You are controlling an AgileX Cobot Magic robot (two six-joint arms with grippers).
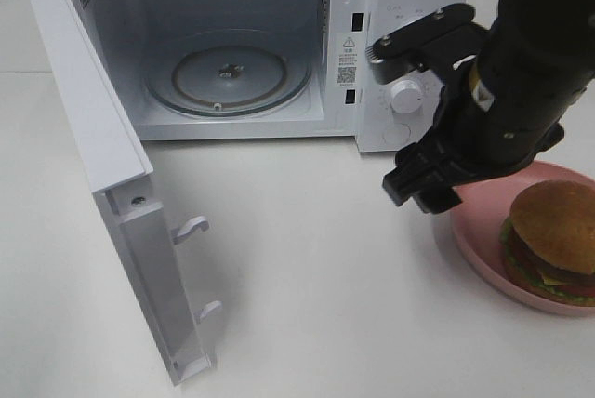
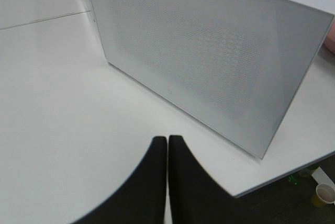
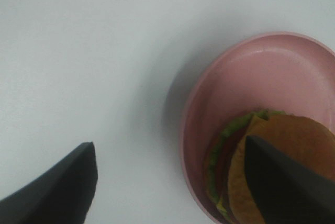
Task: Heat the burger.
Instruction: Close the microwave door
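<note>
The burger (image 1: 553,231), with its golden bun, lettuce and cheese, sits on a pink plate (image 1: 476,231) at the right of the table. In the right wrist view the burger (image 3: 288,140) lies on the plate (image 3: 261,72), with one finger (image 3: 282,187) over its bun. My right gripper (image 1: 423,186) hangs open just left of the plate, its jaws wide apart (image 3: 172,182) and empty. My left gripper (image 2: 167,153) is shut and empty, well above the table facing the microwave door; it is out of the high view.
A white microwave (image 1: 400,7) stands at the back with its glass turntable (image 1: 228,72) bare. Its door (image 1: 102,156) is swung wide open toward the front left; the left wrist view shows its mesh outer face (image 2: 209,62). The table edge (image 2: 282,174) is near.
</note>
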